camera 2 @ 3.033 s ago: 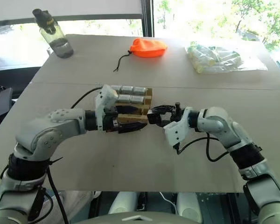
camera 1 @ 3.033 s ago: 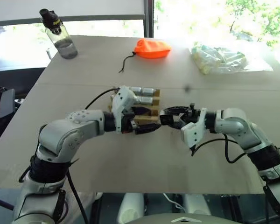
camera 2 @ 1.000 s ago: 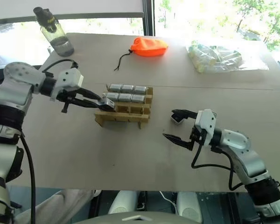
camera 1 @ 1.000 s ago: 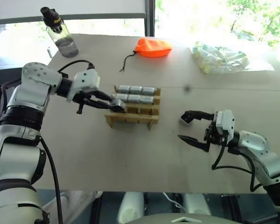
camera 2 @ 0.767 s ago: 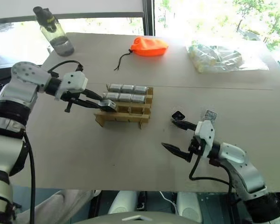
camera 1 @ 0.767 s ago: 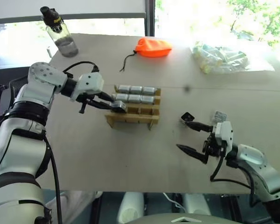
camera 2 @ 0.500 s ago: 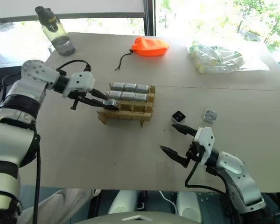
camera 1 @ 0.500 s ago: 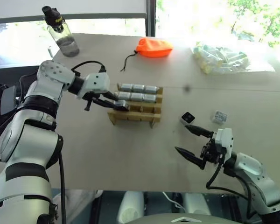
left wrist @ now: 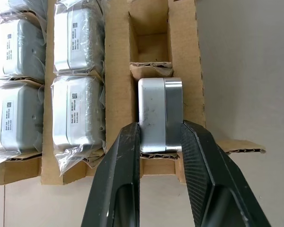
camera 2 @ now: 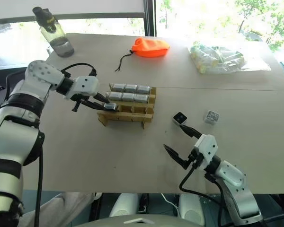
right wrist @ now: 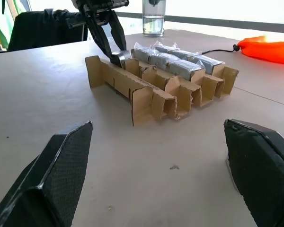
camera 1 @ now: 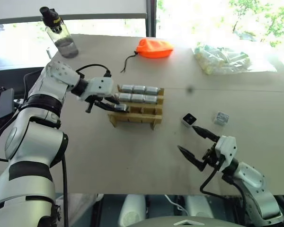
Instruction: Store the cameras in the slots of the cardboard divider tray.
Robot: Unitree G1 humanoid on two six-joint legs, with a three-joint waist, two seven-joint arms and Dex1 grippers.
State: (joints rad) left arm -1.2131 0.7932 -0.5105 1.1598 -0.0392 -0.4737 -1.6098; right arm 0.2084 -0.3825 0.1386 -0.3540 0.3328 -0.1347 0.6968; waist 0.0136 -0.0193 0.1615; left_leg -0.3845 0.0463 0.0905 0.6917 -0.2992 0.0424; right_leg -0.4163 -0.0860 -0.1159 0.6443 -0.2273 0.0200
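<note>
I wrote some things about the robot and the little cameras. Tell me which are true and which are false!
1. The left gripper is holding a camera over the cardboard divider tray. True.
2. The right gripper is holding a camera too. False: its fingers are wide open with nothing between them.
3. Two loose cameras lie on the table to the right of the tray. True: one shows a black lens face, the other is paler.
4. Every slot in the tray is full. False: the slot next to the held camera has nothing in it.
5. The orange pouch sits inside the tray. False: it lies on the table far behind the tray.
</note>
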